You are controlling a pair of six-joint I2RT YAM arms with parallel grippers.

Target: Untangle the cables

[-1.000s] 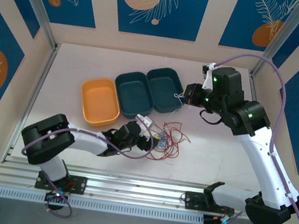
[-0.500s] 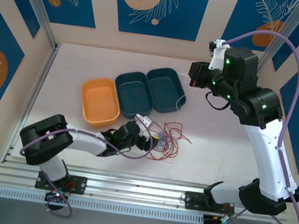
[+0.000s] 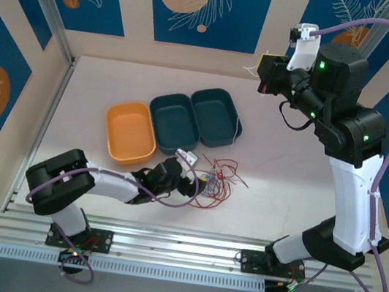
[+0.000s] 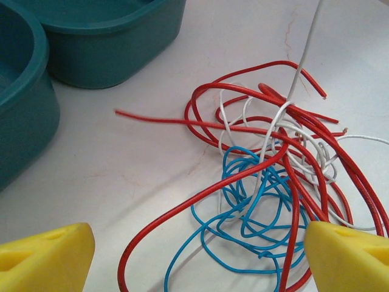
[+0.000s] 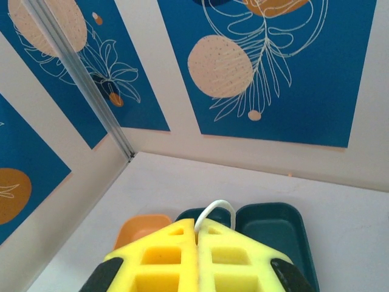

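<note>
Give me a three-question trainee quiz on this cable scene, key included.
1. True or false: the left gripper has its jaws shut.
2. Which cable does the raised right gripper pinch: A red, B blue, C white?
3. Fill in: the number of trays in the top view is ___.
Key: 1 false, they stand open; 2 C, the white cable; 3 three.

Red, blue and white cables [image 4: 261, 159], two teal trays [image 3: 174, 124], orange tray [image 3: 131, 134], blue leaf-patterned wall panels [image 3: 202, 6]

White table [image 3: 284, 190]: orange tray [image 3: 130, 133], two teal trays [image 3: 174, 123], tangled cables [image 3: 217, 181].
</note>
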